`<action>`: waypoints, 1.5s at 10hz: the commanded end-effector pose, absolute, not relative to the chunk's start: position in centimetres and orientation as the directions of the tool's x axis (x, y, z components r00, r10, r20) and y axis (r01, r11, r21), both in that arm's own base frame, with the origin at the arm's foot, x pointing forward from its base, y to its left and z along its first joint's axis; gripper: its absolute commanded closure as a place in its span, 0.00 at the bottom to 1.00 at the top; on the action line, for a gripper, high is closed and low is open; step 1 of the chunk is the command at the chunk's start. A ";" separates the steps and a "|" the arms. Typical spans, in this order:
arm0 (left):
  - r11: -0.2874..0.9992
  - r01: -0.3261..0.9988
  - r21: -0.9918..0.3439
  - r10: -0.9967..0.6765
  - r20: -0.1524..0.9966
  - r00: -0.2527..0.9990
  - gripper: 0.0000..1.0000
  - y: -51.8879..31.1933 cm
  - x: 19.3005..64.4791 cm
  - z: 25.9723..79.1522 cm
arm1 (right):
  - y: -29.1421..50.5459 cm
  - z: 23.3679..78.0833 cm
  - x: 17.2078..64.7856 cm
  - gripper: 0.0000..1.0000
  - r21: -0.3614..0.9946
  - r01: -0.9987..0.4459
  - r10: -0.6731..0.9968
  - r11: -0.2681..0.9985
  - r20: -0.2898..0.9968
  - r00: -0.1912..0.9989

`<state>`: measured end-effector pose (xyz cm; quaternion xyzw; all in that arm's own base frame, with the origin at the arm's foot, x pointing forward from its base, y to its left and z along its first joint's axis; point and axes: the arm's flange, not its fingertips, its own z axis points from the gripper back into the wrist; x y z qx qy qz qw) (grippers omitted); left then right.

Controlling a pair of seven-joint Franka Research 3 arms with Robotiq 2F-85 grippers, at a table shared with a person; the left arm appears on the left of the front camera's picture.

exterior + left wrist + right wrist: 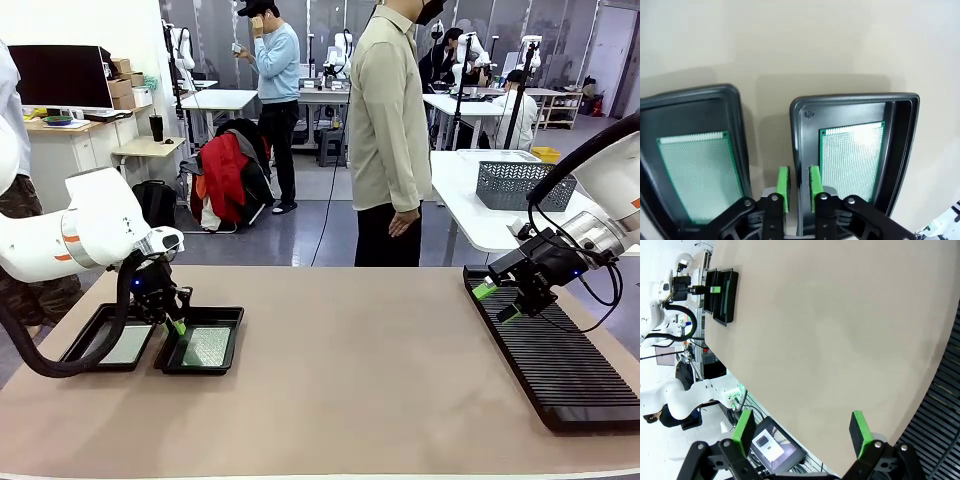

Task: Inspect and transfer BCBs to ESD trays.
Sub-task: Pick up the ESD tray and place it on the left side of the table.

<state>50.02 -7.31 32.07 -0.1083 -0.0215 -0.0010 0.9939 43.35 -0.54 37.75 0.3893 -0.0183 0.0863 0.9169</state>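
Note:
Two black ESD trays (pixel 80 340) (pixel 200 371) lie side by side at the table's left side. Each holds a green BCB: one (pixel 125 343) in the left tray and one (pixel 208 346) in the right. My left gripper (pixel 172 318) hangs just above the gap between them. In the left wrist view its fingers (pixel 783 186) stand a little apart, straddling the inner wall of the right tray (pixel 900 150), gripping nothing. Both boards (pixel 700 175) (pixel 852 160) lie flat. My right gripper (pixel 497 300) is wide open over the rack, fingers (pixel 744 425) empty.
A long black ribbed rack (pixel 560 360) runs along the table's right side. A person (pixel 388 130) stands at the far edge, hands down. Behind, a grey wire basket (pixel 520 185) sits on a white table. The brown tabletop (pixel 350 380) lies bare in the middle.

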 end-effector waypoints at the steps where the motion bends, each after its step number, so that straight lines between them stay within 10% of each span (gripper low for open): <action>1: 0.988 -0.010 -0.152 0.009 -0.006 1.000 0.43 -7.8 49.3 34.9 | -0.5 38.0 43.3 0.00 0.713 -0.166 0.136 0.681 0.099 0.986; 2: 0.989 -0.007 -0.145 0.008 0.008 1.000 0.56 -8.0 48.9 36.1 | -0.5 38.0 43.3 0.00 0.713 -0.166 0.136 0.681 0.099 0.986; 3: 0.993 0.002 -0.119 0.000 0.012 1.000 0.24 -8.3 48.3 37.3 | -0.5 38.0 43.3 0.00 0.713 -0.166 0.136 0.681 0.099 0.986; 4: 0.997 0.012 -0.082 -0.012 -0.003 1.000 0.38 -8.7 47.6 38.6 | -0.5 38.0 43.3 0.00 0.713 -0.166 0.136 0.681 0.099 0.986; 5: 0.999 0.018 -0.043 -0.019 -0.017 1.000 0.05 -8.6 47.0 39.7 | -0.5 38.0 43.3 0.00 0.713 -0.166 0.136 0.681 0.099 0.986; 6: 0.999 0.019 -0.026 -0.019 -0.013 1.000 0.18 -8.5 46.3 40.8 | -0.5 38.0 43.3 0.00 0.713 -0.166 0.136 0.681 0.099 0.986; 7: 0.999 0.032 -0.004 -0.032 -0.002 0.999 0.00 -8.4 45.5 42.0 | -0.5 38.0 43.3 0.00 0.713 -0.166 0.136 0.681 0.099 0.986; 15: 0.998 0.057 -0.014 -0.057 0.008 0.998 0.00 -8.4 44.2 45.0 | -0.5 38.0 43.3 0.00 0.713 -0.166 0.136 0.681 0.099 0.986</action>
